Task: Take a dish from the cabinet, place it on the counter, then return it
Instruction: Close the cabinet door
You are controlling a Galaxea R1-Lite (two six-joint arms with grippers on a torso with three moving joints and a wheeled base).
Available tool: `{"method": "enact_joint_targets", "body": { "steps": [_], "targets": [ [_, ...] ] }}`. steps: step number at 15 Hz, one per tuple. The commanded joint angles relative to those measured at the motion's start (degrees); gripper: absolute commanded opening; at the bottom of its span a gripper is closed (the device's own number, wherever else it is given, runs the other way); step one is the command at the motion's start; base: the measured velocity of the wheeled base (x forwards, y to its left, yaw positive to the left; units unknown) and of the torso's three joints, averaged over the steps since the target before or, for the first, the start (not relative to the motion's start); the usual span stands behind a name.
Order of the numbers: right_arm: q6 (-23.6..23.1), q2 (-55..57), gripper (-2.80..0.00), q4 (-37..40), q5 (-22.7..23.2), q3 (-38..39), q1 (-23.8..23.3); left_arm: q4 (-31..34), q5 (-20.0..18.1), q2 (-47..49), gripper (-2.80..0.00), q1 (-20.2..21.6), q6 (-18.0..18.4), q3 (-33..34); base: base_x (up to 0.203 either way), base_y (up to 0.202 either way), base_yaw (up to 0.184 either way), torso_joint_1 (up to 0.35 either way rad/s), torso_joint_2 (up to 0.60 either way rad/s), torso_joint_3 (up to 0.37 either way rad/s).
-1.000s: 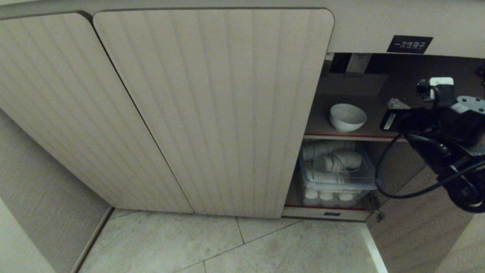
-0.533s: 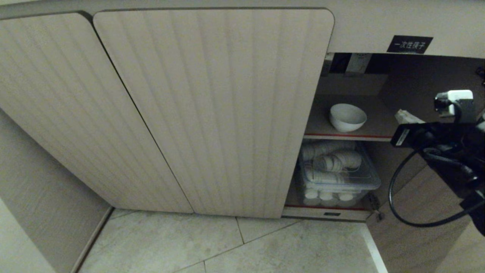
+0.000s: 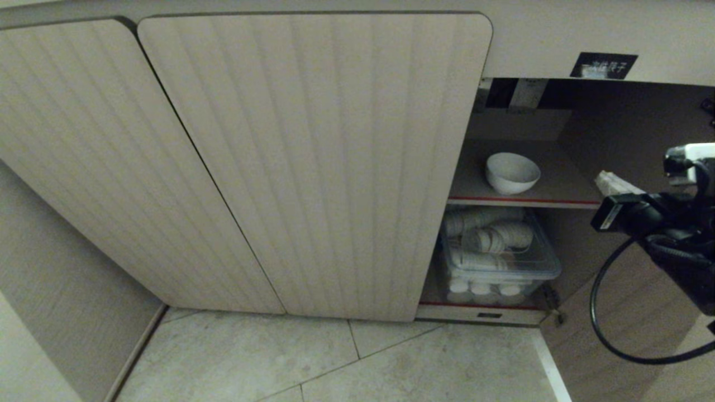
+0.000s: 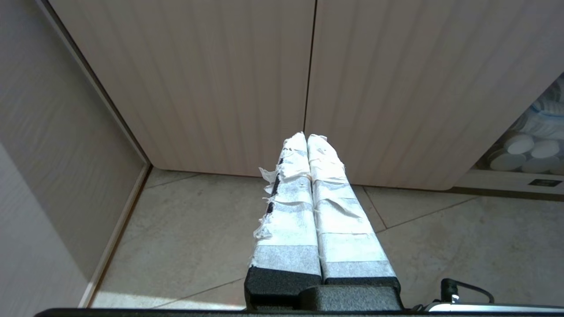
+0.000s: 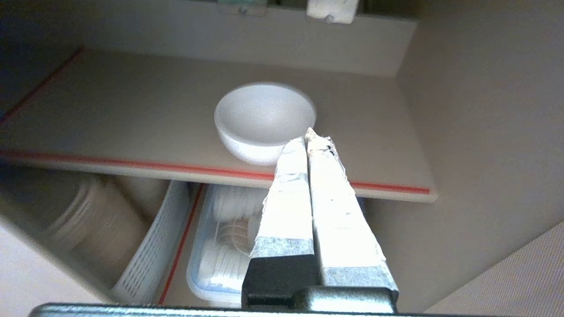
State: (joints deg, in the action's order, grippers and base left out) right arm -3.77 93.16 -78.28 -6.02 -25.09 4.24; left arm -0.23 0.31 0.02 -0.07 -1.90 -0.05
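Dish sits upright, mouth up, on the cabinet shelf; right gripper closed, empty.

Dish on cabinet's upper shelf, above bin of cups.

**Beige ribs, one red line, white ware**

The cabinet doors are pale beige with fine vertical ribbing. Its shelf is grey-brown, edged along the front with a thin red stripe. On that shelf sits the dish, plain glossy white. Below the shelf, a clear plastic box holds white ribbed cups. Above the shelf, a black label carries white characters. The floor beneath the cabinet is mottled grey-beige tile.
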Motion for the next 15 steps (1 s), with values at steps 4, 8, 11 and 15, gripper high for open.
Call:
{"method": "enact_joint_targets", "body": {
  "steps": [4, 8, 11, 15],
  "targets": [
    [0.1, -5.7, -2.8, 2.2, 2.0, 6.4, 0.1, 0.0, 0.0, 0.0, -2.8, 0.0, 0.0, 0.0, 0.0, 0.0, 0.0, 0.0, 0.0, 0.0],
    [0.0, -13.0, -2.8, 12.9, 3.3, 10.3, 0.1, 0.0, 0.0, 0.0, -2.8, 0.0, 0.0, 0.0, 0.0, 0.0, 0.0, 0.0, 0.0, 0.0],
    [0.1, -18.6, -2.8, 20.1, 3.4, 16.7, 1.2, 0.0, 0.0, 0.0, -2.8, 0.0, 0.0, 0.0, 0.0, 0.0, 0.0, 0.0, 0.0, 0.0],
    [-0.1, -26.0, -2.8, 27.9, 3.0, 23.5, 3.0, 0.0, 0.0, 0.0, -2.8, 0.0, 0.0, 0.0, 0.0, 0.0, 0.0, 0.0, 0.0, 0.0]
  ]
}}
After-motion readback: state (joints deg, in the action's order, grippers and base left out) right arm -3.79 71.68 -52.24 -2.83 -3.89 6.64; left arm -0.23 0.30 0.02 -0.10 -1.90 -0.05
